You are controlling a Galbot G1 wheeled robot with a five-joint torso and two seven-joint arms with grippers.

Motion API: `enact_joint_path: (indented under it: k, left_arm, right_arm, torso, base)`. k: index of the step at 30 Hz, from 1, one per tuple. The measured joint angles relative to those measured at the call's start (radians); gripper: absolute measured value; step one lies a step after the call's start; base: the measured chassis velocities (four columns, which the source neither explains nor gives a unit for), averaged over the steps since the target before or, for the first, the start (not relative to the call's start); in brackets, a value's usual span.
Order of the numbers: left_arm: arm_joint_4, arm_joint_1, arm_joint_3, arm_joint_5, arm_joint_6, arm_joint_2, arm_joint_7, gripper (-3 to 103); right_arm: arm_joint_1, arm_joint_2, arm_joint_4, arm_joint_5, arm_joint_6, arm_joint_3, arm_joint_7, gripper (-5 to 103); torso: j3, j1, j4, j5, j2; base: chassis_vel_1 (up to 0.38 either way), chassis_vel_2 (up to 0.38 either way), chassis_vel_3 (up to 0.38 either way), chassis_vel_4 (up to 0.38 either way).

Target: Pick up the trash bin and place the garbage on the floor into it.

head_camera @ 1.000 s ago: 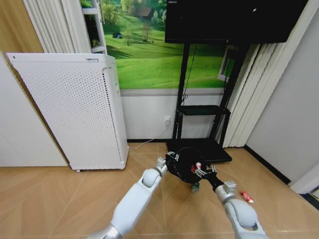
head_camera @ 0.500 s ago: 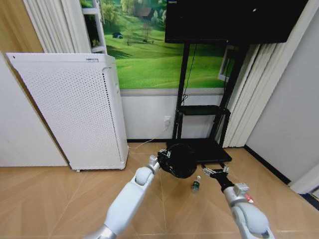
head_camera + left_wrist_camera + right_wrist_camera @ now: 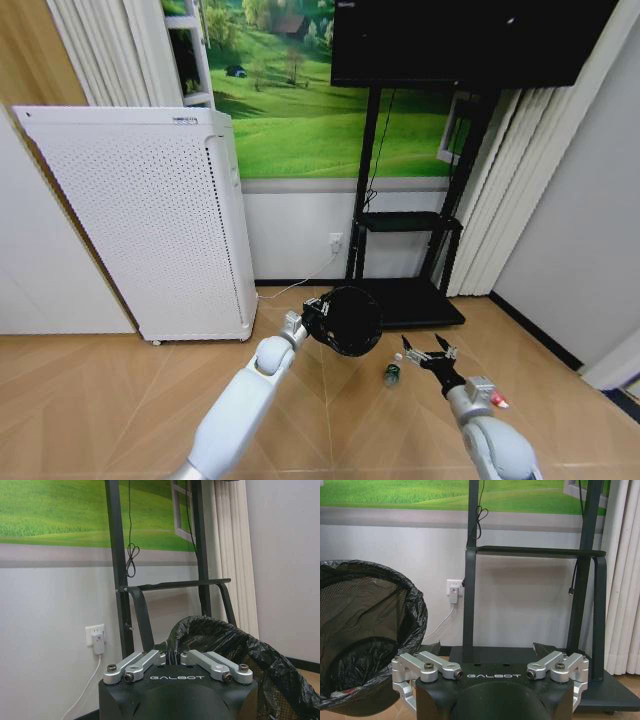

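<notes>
White perforated appliance (image 3: pixel 150 220): upright against the wall, well to the left of both end effectors.

Left end effector (image 3: pixel 312 318): raised off the floor (image 3: pixel 120 400), fingers closed together on the rim of the trash bin (image 3: pixel 350 320). In the left wrist view the left end effector (image 3: pixel 172 656) has its two finger linkages drawn inward, pinching the bin's (image 3: pixel 235 665) rim and black liner between them.

Trash bin: black wire mesh lined with a black bag, held aloft and tilted, hanging just beyond and to the right of the left end effector. In the right wrist view the bin (image 3: pixel 365 635) sits near the right end effector, off to one side of it, mouth turned toward the camera, with a small red-and-white scrap low inside.

TV stand (image 3: pixel 405 250): black frame and flat base, behind the bin and both end effectors.

Clear bottle (image 3: pixel 392 374): greenish label, standing on the floor between the bin and the right end effector, just left of the latter.

Right end effector (image 3: pixel 428 354): low over the floor, fingers spread apart, holding nothing. Right wrist view confirms the right end effector (image 3: pixel 490 672) with fingers wide.

Red-and-white wrapper (image 3: pixel 495 399): on the floor, near and to the right of the right end effector, beside its wrist.
</notes>
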Motion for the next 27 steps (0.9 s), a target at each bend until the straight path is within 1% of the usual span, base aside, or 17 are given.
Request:
enact_joint_path:
  k: [7,9,13,14,15,16,18,20,21,22,23,27]
  left_arm:
    - [-0.001,0.007,0.002,0.004,0.001,-0.008,-0.001,7]
    - [-0.001,0.007,0.003,0.006,0.001,-0.01,-0.001,7]
    - [0.0,0.007,0.005,0.007,0.001,-0.013,-0.001,7]
    - [0.001,0.007,0.005,0.008,0.001,-0.014,-0.002,7]
    - [0.003,0.006,0.005,0.008,0.001,-0.015,-0.002,7]
    - [0.003,0.006,0.005,0.008,0.001,-0.015,-0.002,7]
    - [0.003,0.006,0.005,0.008,0.0,-0.016,-0.002,7]
    - [0.001,0.008,0.004,0.007,0.0,-0.014,-0.002,7]
    - [0.001,0.008,0.004,0.007,0.0,-0.014,-0.002,7]
    - [0.001,0.009,0.001,0.006,0.0,-0.009,-0.001,7]
    - [0.001,0.009,-0.003,0.005,0.0,-0.005,-0.001,7]
    - [0.001,0.008,-0.008,0.003,0.0,0.005,0.0,7]
  right_arm:
    - [-0.011,-0.004,-0.014,0.0,0.019,0.003,-0.001,100]
    - [-0.011,-0.004,-0.016,0.0,0.022,0.003,-0.001,100]
    - [-0.009,-0.004,-0.024,0.0,0.026,0.002,-0.001,100]
    - [-0.005,-0.004,-0.034,-0.001,0.035,0.0,-0.001,100]
    - [0.0,-0.004,-0.05,-0.002,0.04,-0.002,0.001,100]
    - [0.0,-0.004,-0.05,-0.002,0.04,-0.002,0.001,100]
    - [0.012,-0.002,-0.081,0.004,0.044,-0.005,0.027,100]
    - [0.025,0.001,-0.114,0.025,0.043,-0.007,0.062,100]
    - [0.025,0.001,-0.114,0.025,0.043,-0.007,0.062,100]
    - [0.04,0.001,-0.142,0.039,0.041,-0.007,0.093,100]
    - [0.054,0.001,-0.169,0.046,0.04,-0.006,0.109,100]
    - [0.083,-0.004,-0.224,0.049,0.038,0.003,0.12,100]
  torso:
    - [0.0,0.0,-0.0007,0.0004,0.0]
    - [0.0,0.0,-0.0005,-0.0002,0.0]
    - [0.0,0.0,-0.0003,0.0005,0.0]
    - [0.0,0.0,-0.0004,-0.0003,0.0]
    - [0.0,0.0,-0.0005,0.0007,0.0]
    - [0.0,0.0,-0.0005,0.0007,0.0]
    - [0.0,0.0,-0.0008,-0.0001,0.0]
    - [0.0,0.0,-0.0011,0.0006,0.0]
    - [0.0,0.0,-0.0011,0.0006,0.0]
    - [0.0,0.0,-0.0004,-0.0001,0.0]
    - [0.0,0.0,-0.0002,0.0,0.0]
    - [0.0,0.0,0.0001,-0.0001,0.0]
  base:
    - [-0.176,-0.178,0.168,0.169]
    - [-0.215,-0.227,0.216,0.208]
    - [-0.253,-0.231,0.251,0.244]
    - [-0.241,-0.282,0.237,0.243]
    - [-0.241,-0.224,0.236,0.243]
    - [-0.241,-0.224,0.236,0.243]
    - [-0.21,-0.188,0.235,0.17]
    - [-0.08,-0.098,0.1,0.022]
    - [-0.08,-0.066,0.066,0.022]
    - [-0.007,-0.066,0.066,0.0]
    - [0.072,0.009,-0.013,0.0]
    - [0.071,0.039,-0.043,-0.026]
